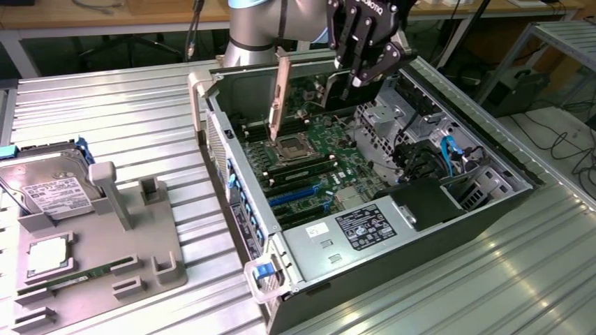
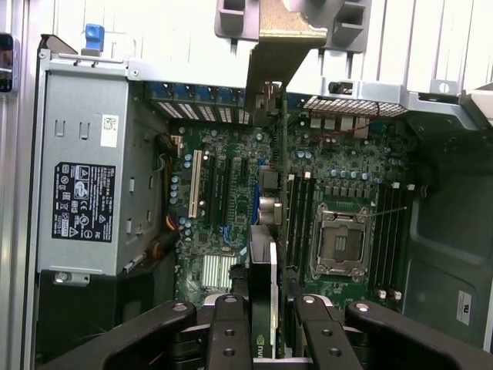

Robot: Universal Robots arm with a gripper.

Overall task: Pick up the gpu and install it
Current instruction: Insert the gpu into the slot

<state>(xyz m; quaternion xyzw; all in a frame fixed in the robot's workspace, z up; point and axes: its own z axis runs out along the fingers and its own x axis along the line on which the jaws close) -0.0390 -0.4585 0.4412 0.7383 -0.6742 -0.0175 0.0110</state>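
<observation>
My gripper (image 1: 359, 70) hangs over the open computer case (image 1: 244, 223), shut on the gpu (image 1: 279, 98). The gpu is a thin black card held on edge, and its pale beige bracket strip points down toward the motherboard (image 1: 312, 157) beside the CPU socket (image 1: 290, 148). In the wrist view the card (image 2: 263, 308) runs edge-on between the two black fingers (image 2: 231, 331) of my gripper (image 2: 269, 339), and its bracket (image 2: 281, 35) hangs in the air near the case's rear wall. It hovers above the board, roughly over the blue slot (image 2: 254, 204) next to the socket (image 2: 339, 243).
The case lies on its side on a ribbed metal table (image 1: 121, 105), with the power supply (image 1: 363, 227) and cables (image 1: 447, 157) inside. At the exterior view's left, a grey tray (image 1: 130, 230) holds a hard drive (image 1: 51, 192) and a memory stick (image 1: 84, 276).
</observation>
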